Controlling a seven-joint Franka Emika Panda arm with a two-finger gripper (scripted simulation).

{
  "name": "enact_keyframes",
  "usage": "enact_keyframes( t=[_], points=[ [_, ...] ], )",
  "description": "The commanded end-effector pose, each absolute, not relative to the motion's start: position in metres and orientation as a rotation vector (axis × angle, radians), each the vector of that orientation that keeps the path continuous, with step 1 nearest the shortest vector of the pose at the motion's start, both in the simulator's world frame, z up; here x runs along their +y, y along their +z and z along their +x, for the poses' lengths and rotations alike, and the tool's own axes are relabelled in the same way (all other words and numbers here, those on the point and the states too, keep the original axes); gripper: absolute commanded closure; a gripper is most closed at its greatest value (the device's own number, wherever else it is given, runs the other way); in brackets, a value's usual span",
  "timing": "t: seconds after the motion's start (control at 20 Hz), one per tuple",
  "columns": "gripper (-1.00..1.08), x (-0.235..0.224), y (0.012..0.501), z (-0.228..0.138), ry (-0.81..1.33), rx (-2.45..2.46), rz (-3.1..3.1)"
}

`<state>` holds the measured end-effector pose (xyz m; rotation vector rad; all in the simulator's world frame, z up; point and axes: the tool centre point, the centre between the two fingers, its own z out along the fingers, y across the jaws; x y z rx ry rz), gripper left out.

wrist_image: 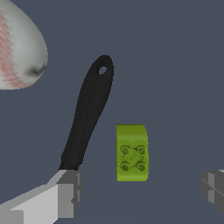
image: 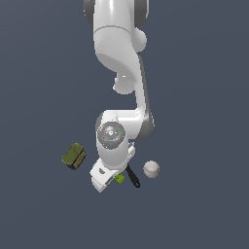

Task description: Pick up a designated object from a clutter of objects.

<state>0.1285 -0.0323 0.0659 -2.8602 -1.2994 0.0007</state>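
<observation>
Below the arm (image: 121, 73), on the dark floor: olive box (image: 74, 156), well apart toward the exterior view's left; white baseball (image: 151, 168); black spatula (wrist_image: 87, 116), handle just beside the target; gripper (wrist_image: 142, 192), spread wide, holding nothing; green block (wrist_image: 132, 152), small, between the fingers, untouched. Likely light, rigid, smooth-sided; best pinched across its flat sides, clear of the spatula.

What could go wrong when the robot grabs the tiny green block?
One finger sits right over the black spatula, so closing the gripper might nudge or pinch the handle along with the green block. The block also lies nearer that finger, so it may slide or twist. The baseball looks safely apart.
</observation>
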Motion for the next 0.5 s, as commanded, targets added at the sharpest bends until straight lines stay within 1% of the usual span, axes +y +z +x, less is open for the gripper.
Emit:
enact_keyframes(
  t=[0.0,0.25,0.45],
  points=[
    [-0.92,-0.033,0.063,0.129,0.0,-1.314,-2.854],
    [-0.92,-0.033,0.06,0.129,0.001,-1.309,-2.856],
    [-0.92,-0.033,0.046,0.128,0.001,-1.311,-2.855]
  ],
)
